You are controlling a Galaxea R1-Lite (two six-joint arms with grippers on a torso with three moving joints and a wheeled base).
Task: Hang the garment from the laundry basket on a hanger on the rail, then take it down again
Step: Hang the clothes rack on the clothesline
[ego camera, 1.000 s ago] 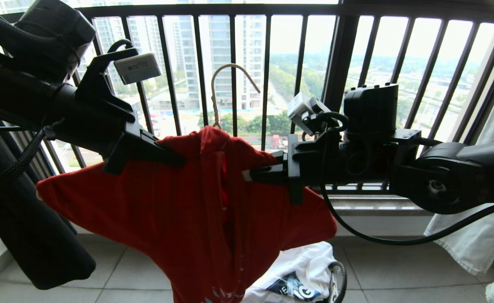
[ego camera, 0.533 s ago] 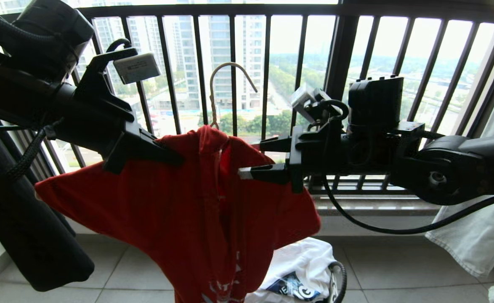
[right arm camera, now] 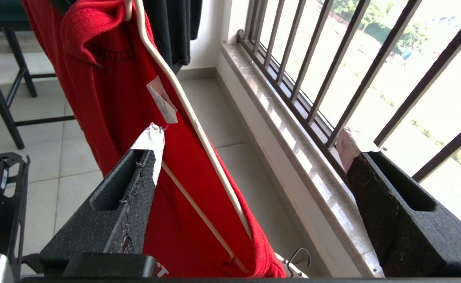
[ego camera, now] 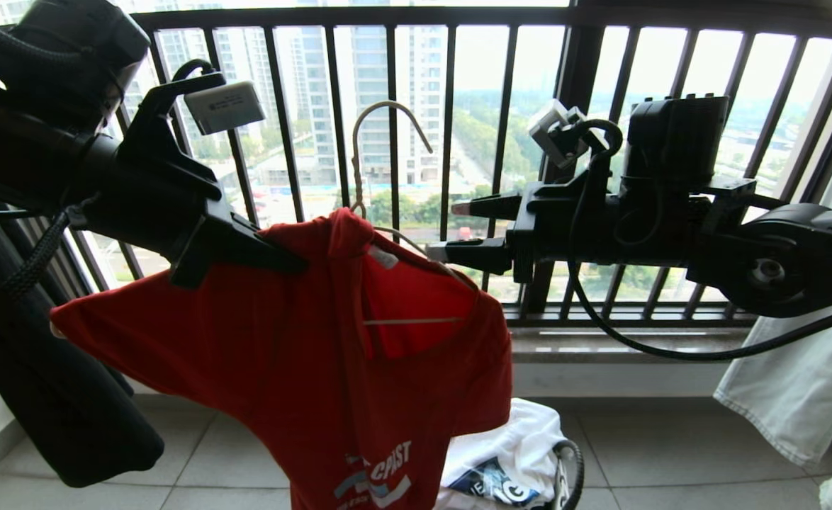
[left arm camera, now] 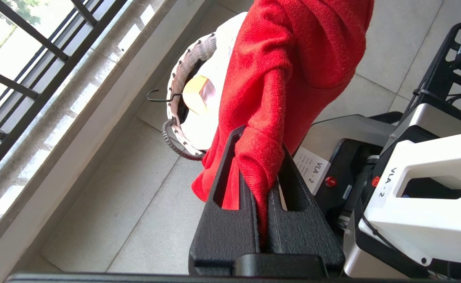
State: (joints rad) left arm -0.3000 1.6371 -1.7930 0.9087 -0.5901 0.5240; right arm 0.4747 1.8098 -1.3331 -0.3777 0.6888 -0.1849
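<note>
Two grippers: left gripper (ego camera: 274, 258) is pinching the red knitted T-shirt (ego camera: 281, 368) on its cream wire hanger (ego camera: 359, 156); right gripper (ego camera: 458, 230) is gaping empty beside it.

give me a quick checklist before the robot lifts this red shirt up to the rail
1. Left gripper shut on the shirt: ok.
2. Right gripper open, off the shirt: ok.
3. Hanger inside the shirt's neck: ok.
4. Shirt's far shoulder seated over the hanger's end: cannot tell.
5. Hanger's hook free, upright: ok.
6. Rail in sight to aim at: not ok, in no view.
</note>
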